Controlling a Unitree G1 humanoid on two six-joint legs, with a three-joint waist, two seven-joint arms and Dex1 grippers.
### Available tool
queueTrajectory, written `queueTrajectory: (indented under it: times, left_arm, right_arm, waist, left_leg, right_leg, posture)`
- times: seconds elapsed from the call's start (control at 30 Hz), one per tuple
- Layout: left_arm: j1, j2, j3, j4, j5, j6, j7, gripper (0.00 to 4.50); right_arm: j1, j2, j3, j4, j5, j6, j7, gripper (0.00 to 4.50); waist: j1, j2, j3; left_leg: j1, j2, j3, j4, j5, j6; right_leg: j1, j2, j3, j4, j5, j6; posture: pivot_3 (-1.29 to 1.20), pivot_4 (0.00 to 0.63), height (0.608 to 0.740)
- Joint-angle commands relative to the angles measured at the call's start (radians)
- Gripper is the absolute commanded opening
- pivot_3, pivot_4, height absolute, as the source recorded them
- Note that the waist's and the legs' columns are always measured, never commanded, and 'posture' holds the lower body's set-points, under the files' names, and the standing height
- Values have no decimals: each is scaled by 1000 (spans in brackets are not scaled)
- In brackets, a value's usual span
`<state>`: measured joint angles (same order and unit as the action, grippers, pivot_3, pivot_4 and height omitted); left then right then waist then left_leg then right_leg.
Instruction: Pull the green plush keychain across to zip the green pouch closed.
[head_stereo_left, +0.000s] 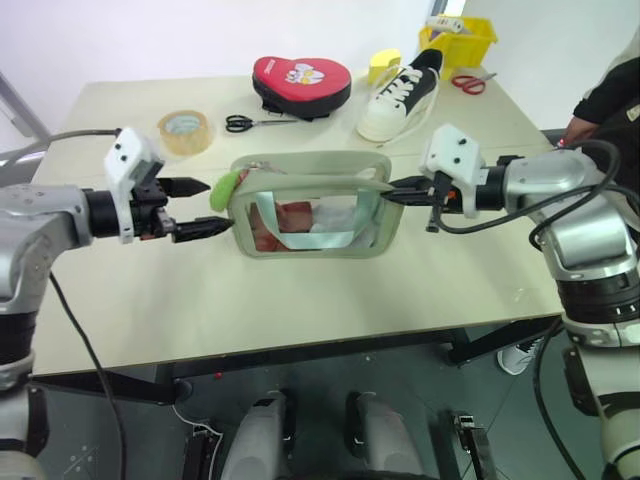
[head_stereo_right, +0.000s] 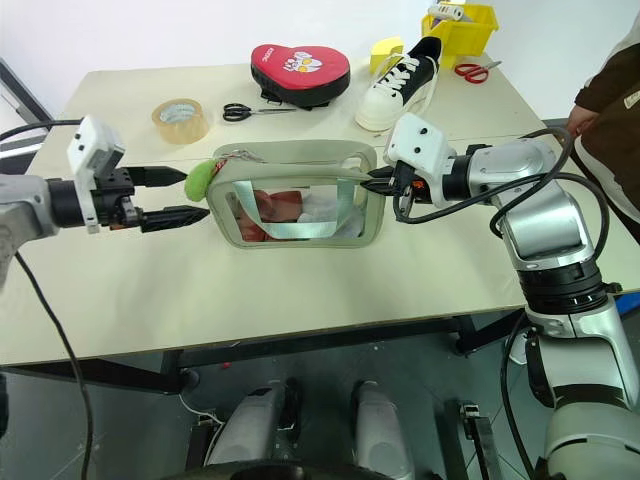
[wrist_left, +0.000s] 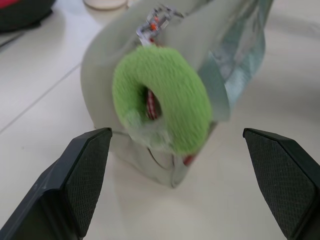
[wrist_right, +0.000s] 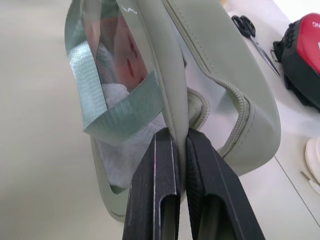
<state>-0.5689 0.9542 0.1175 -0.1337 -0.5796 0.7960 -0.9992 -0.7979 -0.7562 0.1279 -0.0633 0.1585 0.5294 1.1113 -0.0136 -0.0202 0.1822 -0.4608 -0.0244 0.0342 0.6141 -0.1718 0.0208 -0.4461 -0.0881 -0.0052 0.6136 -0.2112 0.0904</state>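
The green pouch stands on its side mid-table, clear window toward me, its zipper open along the top. The green plush keychain hangs at the pouch's left end. My left gripper is open, one finger on either side of the keychain and just short of it, not touching. My right gripper is shut on the pouch's right end, its fingertips pinching the fabric rim beside the strap.
Behind the pouch lie a yellow tape roll, black scissors, a red padded mitt and a white-and-black shoe. A yellow bin and red scissors sit far right. A person stands at the right edge.
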Motion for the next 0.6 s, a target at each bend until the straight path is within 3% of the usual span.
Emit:
queueTrajectory:
  times: [0.03,0.1,0.17,0.33,0.6]
  left_arm:
    - [-41,-14,4,3,9,-13,17,4247]
    - [-63,-16,10,23,3,-13,8,3625]
    - [-71,-9,11,26,0,-14,-9,2730]
    - [-131,19,-24,62,23,-39,-73,40]
    - [-359,-89,-136,185,89,-128,-130,40]
  right_arm:
    - [-11,-2,-5,-22,6,-14,-8,6]
    - [-8,-3,-4,-26,6,-14,-11,0]
    - [-5,-3,-4,-28,8,-13,-14,0]
    - [-4,2,-5,-31,6,-7,-32,0]
    - [11,1,9,-58,9,5,-40,0]
  waist:
    - [-1,0,0]
    - [0,0,0]
    - [-1,0,0]
    - [0,0,0]
    - [3,0,0]
  left_leg:
    - [0,0,0,0,0,0]
    - [0,0,0,0,0,0]
    - [0,0,0,1,1,1]
    - [0,0,0,1,1,2]
    - [1,0,0,3,1,3]
  right_leg:
    - [0,0,0,0,0,0]
    - [0,0,0,0,0,0]
    - [0,0,0,0,0,0]
    - [1,1,-1,1,0,0]
    - [3,1,-2,0,0,0]
  posture:
    - [0,150,740]
    - [0,150,740]
    - [0,150,740]
    - [0,150,740]
    - [0,150,740]
